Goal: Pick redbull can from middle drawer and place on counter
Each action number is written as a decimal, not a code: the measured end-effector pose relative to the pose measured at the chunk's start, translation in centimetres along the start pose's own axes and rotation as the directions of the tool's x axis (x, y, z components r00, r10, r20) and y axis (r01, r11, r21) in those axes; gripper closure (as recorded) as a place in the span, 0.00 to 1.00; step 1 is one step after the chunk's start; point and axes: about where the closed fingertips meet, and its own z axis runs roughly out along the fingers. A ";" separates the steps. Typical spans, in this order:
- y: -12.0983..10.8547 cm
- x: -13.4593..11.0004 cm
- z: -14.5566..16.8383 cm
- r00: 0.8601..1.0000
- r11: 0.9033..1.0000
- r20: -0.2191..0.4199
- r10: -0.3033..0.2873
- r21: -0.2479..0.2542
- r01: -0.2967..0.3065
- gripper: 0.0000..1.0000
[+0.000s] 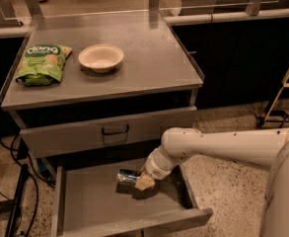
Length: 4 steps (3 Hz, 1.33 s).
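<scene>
Reaching into the open middle drawer [85,209], the gripper [144,182] is clamped on 1 end of the redbull can [126,177], which lies sideways near the drawer's rear. The counter [149,58] carries 1 bowl [101,57] and 1 green snack bag [42,63].

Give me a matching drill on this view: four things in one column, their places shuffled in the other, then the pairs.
1. redbull can
2. green snack bag
3. bowl
4. gripper

A. on the counter, right of the bag
B. low in the open middle drawer, at the can's right end
C. on its side in the drawer, left of the gripper
D. on the counter's left side

Pairs: 1-C, 2-D, 3-A, 4-B
</scene>
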 end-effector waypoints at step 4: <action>-0.7 1.7 -13.1 0.998 0.982 -0.051 0.046 0.187 -0.036 1.00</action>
